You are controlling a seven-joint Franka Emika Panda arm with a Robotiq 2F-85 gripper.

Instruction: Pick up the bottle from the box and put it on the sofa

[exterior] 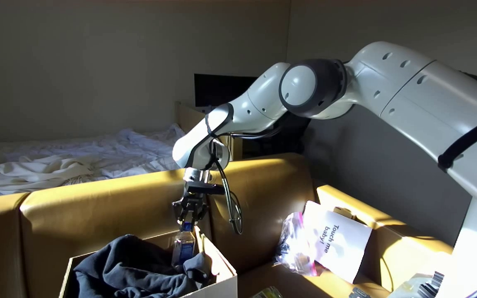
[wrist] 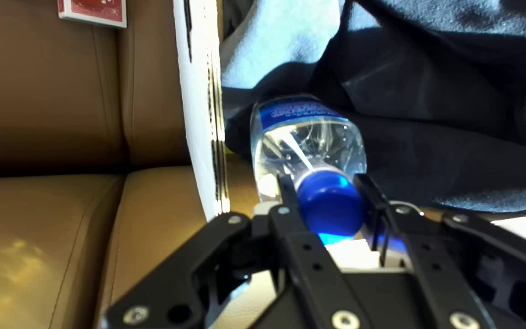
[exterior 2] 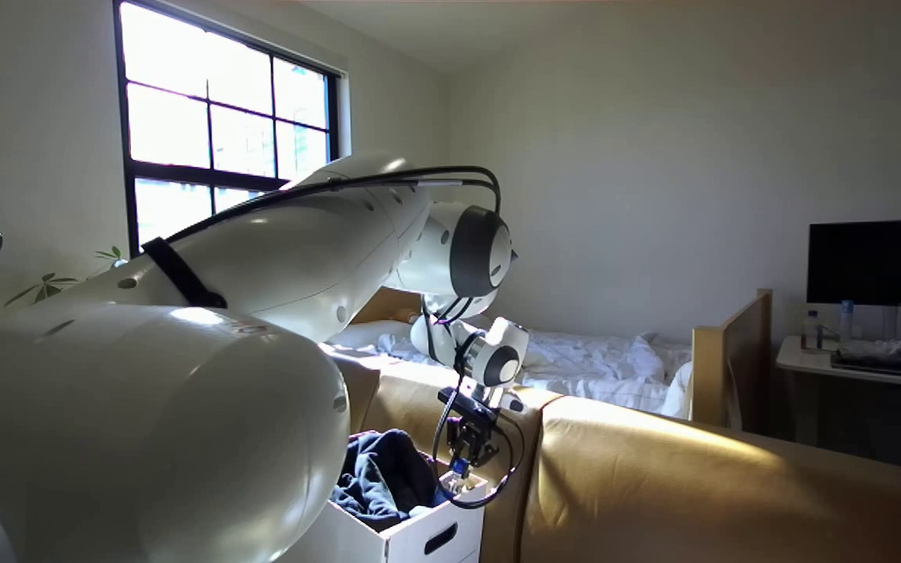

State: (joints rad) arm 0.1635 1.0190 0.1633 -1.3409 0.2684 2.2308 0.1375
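Observation:
The clear bottle with a blue cap and blue label stands nearly upright at one side of the box, beside dark cloth; it shows in an exterior view and the wrist view. My gripper has its fingers on both sides of the blue cap, shut on it; it also shows from above the box in both exterior views. The bottle's base is hidden by cloth. The box has pale walls; its edge shows in the wrist view. The mustard sofa is behind and beside the box.
Dark cloth fills much of the box. On the sofa are a white "Touch me baby!" sheet and a plastic bag. A red-and-white packet lies near the box. The bed stands behind the sofa back.

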